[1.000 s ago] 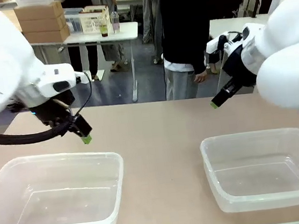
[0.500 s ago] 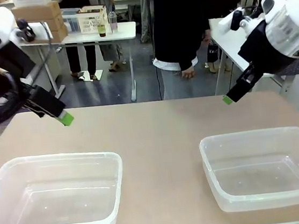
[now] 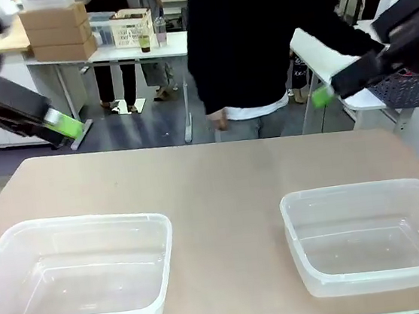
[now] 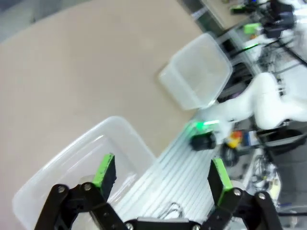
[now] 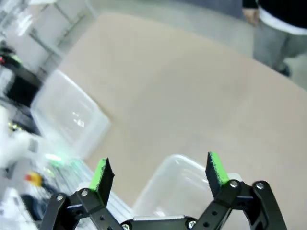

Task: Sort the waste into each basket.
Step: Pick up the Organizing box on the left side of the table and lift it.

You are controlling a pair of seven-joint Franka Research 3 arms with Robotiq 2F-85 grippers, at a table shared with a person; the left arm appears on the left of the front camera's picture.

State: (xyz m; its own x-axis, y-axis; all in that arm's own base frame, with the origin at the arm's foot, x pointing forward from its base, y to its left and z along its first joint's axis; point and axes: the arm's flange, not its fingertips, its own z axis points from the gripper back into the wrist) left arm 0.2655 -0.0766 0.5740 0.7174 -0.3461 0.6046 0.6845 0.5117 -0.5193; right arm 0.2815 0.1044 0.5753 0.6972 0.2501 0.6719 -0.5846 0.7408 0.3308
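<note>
The left jaws stand wide apart, the green pads [image 4: 105, 170] with nothing between them, and they hang high by the far left corner of the surface [image 3: 219, 171]. The right jaws are also fully apart and carry nothing, high by the far right corner. Below them, two clear plastic bins sit along the near edge, well apart: the left bin [image 3: 80, 219] towards the near left corner, the right bin [image 3: 357, 186] towards the near right corner. Both have nothing inside, and where the waste is I cannot tell. A person in a dark top [image 3: 256, 38] stands at the far edge. I think these bins are light, thin and a little flexible, with smooth, slippery walls. If one must be moved, the rounded rim seems the best place to pinch, gently, so the wall does not bend.
</note>
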